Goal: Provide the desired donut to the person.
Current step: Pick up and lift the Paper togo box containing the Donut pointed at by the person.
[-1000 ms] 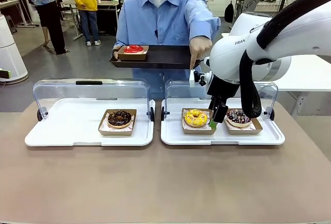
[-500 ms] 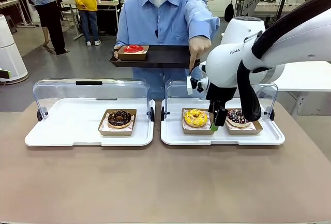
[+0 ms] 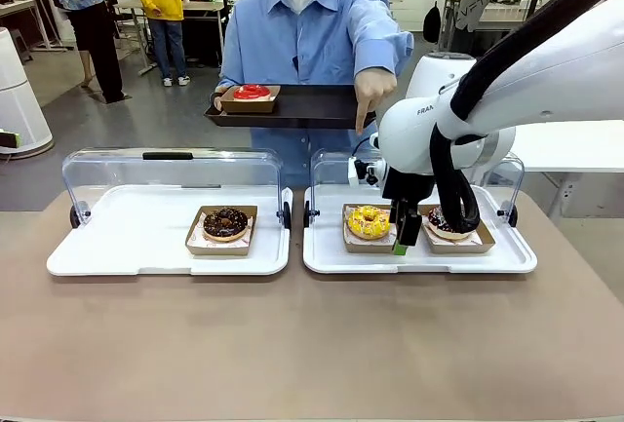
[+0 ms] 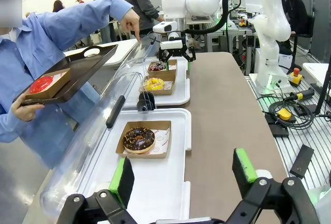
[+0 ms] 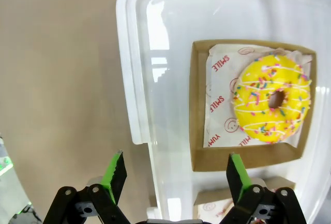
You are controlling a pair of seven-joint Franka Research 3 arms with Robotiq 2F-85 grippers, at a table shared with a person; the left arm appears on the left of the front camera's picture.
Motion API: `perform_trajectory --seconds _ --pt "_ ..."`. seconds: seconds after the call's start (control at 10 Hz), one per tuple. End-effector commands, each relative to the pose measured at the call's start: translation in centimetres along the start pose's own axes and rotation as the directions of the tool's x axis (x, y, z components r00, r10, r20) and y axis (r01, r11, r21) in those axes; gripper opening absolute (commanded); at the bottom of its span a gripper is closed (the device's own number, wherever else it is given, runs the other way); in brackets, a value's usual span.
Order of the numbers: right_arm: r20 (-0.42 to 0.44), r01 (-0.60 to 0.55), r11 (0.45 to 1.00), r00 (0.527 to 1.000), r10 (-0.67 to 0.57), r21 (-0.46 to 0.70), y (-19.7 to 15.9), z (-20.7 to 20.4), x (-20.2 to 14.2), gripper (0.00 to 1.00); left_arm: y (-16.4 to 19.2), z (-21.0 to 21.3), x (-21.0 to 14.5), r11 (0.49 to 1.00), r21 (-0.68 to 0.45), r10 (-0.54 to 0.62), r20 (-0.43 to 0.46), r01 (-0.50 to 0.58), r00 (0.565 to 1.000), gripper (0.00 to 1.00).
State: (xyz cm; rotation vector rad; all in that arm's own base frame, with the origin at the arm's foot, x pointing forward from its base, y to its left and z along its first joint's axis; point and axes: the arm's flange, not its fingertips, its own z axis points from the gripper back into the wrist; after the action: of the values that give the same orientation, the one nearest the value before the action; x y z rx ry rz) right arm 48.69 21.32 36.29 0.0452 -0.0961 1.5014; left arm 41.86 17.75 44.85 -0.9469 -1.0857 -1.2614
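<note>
The table (image 3: 292,344) carries two white trays with clear lids raised, the left tray (image 3: 127,237) holding one chocolate donut (image 3: 225,222) and the right tray (image 3: 487,258) holding two boxed donuts. Across it, the person (image 3: 302,42) balances a dark serving tray (image 3: 312,105) bearing a red donut (image 3: 253,93) and points a hand (image 3: 373,89) down towards the yellow donut (image 3: 369,220), so that looks like the one wanted. Over the last second the right arm (image 3: 507,81) has sunk lower above the right tray, keeping the right gripper (image 3: 402,243) between the two boxes, just beside the yellow donut's box. In the right wrist view its fingers (image 5: 116,169) are spread wide and hold nothing, with the box lying ahead near one of them rather than between them. The pick seems close, but the box is not yet straddled. The left gripper (image 4: 182,164) is held nearly level, released and empty, beyond the left tray's left end.
</note>
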Motion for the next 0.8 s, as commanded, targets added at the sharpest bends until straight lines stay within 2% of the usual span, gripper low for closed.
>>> perform_trajectory --seconds 0.0,0.7 --pt "-0.04 0.023 1.0 0.999 -0.023 0.002 -0.8 -0.9 0.1 1.0 -0.1 0.1 0.1 1.0 0.0 -0.004 0.006 0.004 1.0 1.0" --pt "-0.056 0.031 1.0 0.998 -0.031 0.002 -0.9 -2.6 -0.5 1.0 -0.1 0.1 0.1 1.0 0.0 -0.004 0.006 0.004 1.0 1.0"
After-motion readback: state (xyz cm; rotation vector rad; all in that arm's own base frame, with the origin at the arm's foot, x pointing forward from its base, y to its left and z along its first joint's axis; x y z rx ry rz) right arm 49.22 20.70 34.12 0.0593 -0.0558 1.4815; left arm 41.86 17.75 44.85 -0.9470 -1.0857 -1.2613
